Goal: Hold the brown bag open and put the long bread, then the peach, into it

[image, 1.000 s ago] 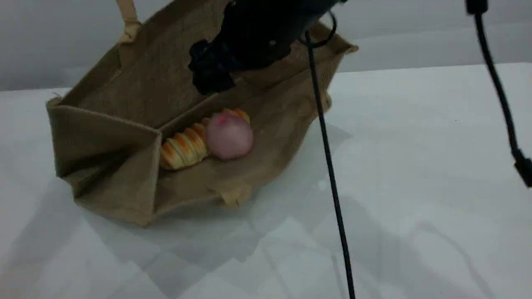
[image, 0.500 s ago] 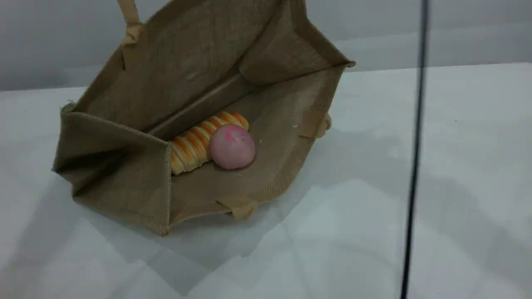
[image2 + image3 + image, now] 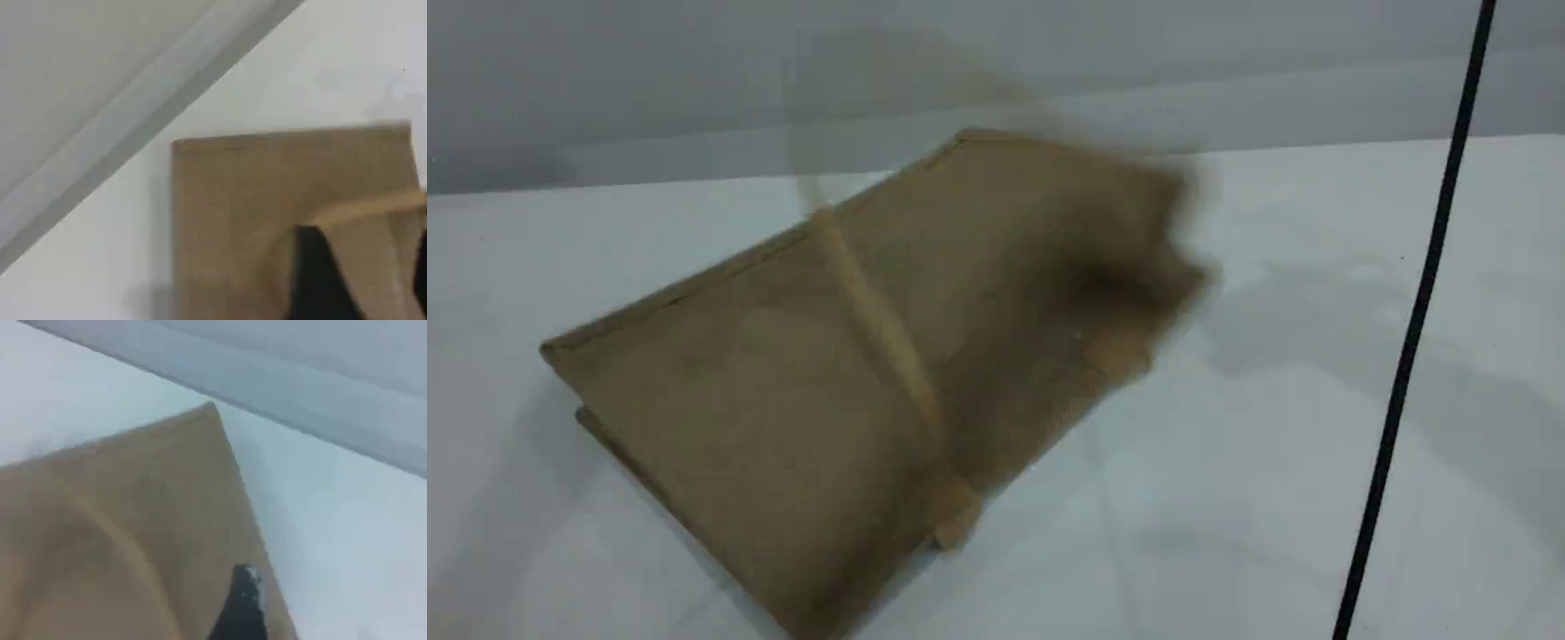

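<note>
Jute brown bag point(image 3: 783, 391) has flopped flat, left of centre on the worktop point(image 3: 1272, 444), now hiding the long bread and the peach, loaded earlier. My left claw point(image 3: 367, 267) is parted, bag released; my right claw point(image 3: 243, 607) gapes empty. Judged complete.

You see the bag point(image 3: 765, 400) lying flat on the table point(image 3: 1272, 462), toward the left, one handle point(image 3: 876, 324) across its top side (a cable point(image 3: 1410, 338) hangs to its right).

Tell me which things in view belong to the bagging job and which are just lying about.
Job: bag, lying flat and blurred. Bread and peach are not visible.
Just there: black cable hanging at the right; white table.
</note>
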`<act>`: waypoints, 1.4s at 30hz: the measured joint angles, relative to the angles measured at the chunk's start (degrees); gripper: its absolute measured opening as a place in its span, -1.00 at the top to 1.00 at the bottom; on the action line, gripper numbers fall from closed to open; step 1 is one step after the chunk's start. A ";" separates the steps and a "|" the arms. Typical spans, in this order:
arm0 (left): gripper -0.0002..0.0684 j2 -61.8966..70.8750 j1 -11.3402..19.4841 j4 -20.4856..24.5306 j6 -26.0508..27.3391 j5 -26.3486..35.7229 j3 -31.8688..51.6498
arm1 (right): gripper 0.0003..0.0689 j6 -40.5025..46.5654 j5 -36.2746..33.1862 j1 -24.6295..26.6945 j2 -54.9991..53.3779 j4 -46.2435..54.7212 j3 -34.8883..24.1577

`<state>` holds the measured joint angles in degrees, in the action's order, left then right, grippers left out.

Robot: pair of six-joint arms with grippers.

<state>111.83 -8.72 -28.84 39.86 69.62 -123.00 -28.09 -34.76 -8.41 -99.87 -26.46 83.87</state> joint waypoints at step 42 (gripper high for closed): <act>-0.51 -56.97 0.00 16.58 -30.31 0.40 36.67 | -0.69 20.53 -35.42 2.22 56.30 8.65 -0.05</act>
<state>54.85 -8.72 -12.26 9.55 70.02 -86.33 -7.56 -70.17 -6.19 -43.56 -17.81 83.82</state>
